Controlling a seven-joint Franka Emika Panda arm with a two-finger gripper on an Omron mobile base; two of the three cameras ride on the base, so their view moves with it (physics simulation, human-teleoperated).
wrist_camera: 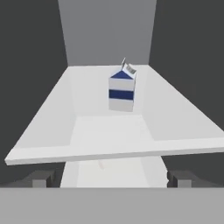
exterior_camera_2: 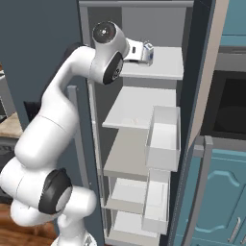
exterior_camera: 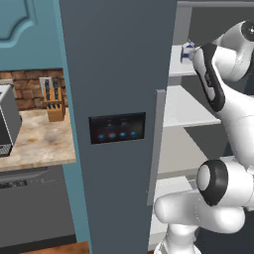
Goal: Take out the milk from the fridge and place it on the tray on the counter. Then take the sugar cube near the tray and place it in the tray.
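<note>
The fridge (exterior_camera: 119,59) stands open, its dark door swung toward me and its white shelves bare but for the milk. The milk (wrist_camera: 121,89), a small white carton with blue bands, stands upright toward the front of the upper shelf (wrist_camera: 52,131). It also shows as the milk (exterior_camera_2: 149,53) and the milk (exterior_camera: 187,52) in the base views. My gripper (wrist_camera: 111,179) is open at the shelf's front edge, short of the carton, with nothing between its fingertips (wrist_camera: 41,179). From the right base, the gripper (exterior_camera_2: 142,53) hovers just in front of the carton. The counter (exterior_camera: 44,141) lies left of the fridge. The tray and sugar cube are out of view.
Door bins (exterior_camera_2: 163,137) hang on the open right door beside the shelves. A knife block (exterior_camera: 53,99) and a coffee machine stand on the counter at the left. An oven (exterior_camera_2: 230,105) sits to the right of the fridge.
</note>
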